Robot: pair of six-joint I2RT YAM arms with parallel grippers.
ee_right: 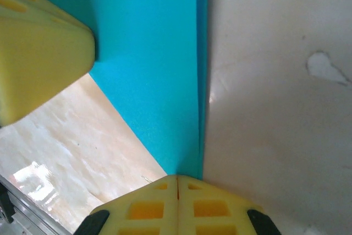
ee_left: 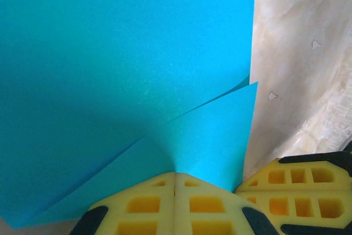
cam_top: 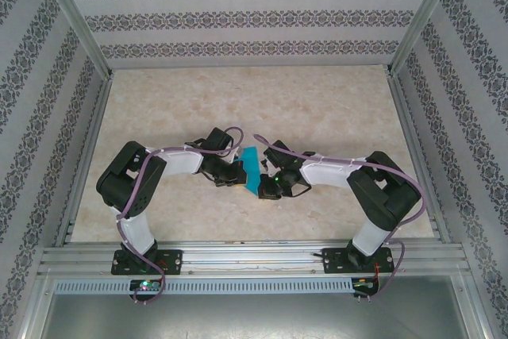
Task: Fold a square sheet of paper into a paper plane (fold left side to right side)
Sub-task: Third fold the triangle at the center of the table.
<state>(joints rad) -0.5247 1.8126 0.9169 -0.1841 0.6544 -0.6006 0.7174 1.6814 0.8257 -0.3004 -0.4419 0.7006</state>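
matte paper sheet (ee_left: 110, 70), glossy marbled table (cam_top: 317, 109)

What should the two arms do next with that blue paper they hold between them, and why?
Probably let go of the square sheet of paper and press the fold. Both pairs of jaws are shut on it. It is already doubled over with its edges nearly matching, and it is down on the table, so the fold can now be pressed sharp.
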